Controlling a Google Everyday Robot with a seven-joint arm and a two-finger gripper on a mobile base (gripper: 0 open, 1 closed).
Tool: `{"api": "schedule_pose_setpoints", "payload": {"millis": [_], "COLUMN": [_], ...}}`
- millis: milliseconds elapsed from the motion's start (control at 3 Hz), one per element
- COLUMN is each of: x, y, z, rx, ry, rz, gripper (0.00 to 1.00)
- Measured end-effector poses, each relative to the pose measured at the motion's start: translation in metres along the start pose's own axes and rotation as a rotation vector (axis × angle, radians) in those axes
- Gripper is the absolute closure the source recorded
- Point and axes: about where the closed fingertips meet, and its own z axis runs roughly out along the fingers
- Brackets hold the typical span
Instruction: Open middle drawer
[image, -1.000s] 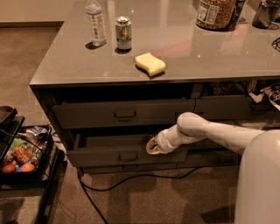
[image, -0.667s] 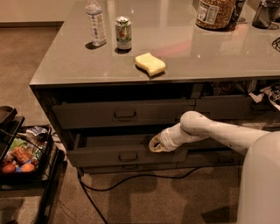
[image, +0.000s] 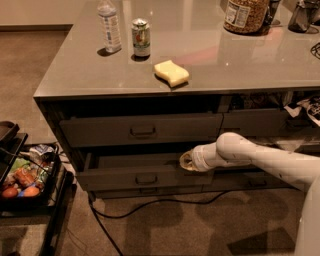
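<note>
At the far left a low black cart (image: 62, 195) stands on the floor, right beside the cabinet. On the grey counter (image: 240, 60), from left to right, stand 1 water bottle (image: 110, 26), 1 can (image: 141, 37) and 1 yellow sponge (image: 171, 73). Below the counter edge, the upper drawer (image: 100, 131) sits flush. The middle drawer (image: 115, 177) lies directly under it, pulled partly out toward the near side, so that its dark interior shows behind the front; its small pull handle (image: 146, 178) is free. The gripper (image: 186, 161) sits over the open interior, right of the handle and just behind the front panel. Whether it is spread or pressed together cannot be told. Compared with 1.0 s ago, the gripper has shifted slightly right, while the drawer front holds the same position. Judgement: the drawer counts as open and the arm (image: 260, 160) is probably disengaging.
</note>
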Motion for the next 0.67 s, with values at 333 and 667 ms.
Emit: {"api": "schedule_pose_setpoints", "payload": {"millis": [333,667], "x": [0.013,0.025], "y": [-0.001,0.001], "z": [0.008,0.02], "rx": [0.056,0.076], "ry": [0.059,0.084], "rz": [-0.026,-0.052], "gripper": [1.0,1.0]}}
